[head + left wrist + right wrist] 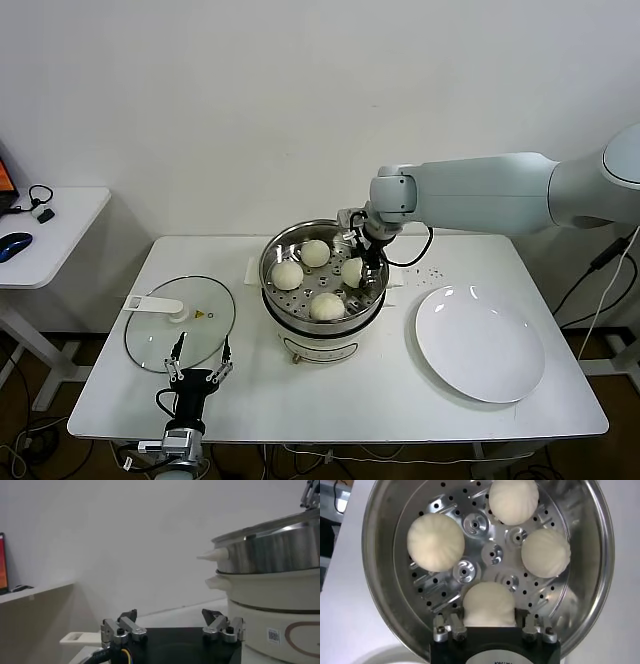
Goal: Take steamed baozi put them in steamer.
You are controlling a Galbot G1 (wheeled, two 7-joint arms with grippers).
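Baozi (489, 605): fourth bun, on the steamer (272, 262) tray by its right rim, three others beside it.
My right pincer (489, 626): fingers apart, flanking that bun.
Handling: I judge it soft, light; hold sides gently.
My left pincer (199, 364): spread, idle near table's front edge.

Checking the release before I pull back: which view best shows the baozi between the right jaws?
The right wrist view: the baozi sits on the steamer tray between the right gripper jaws. The head view shows it small beside the arm. The left wrist view shows only the steamer's outside wall.
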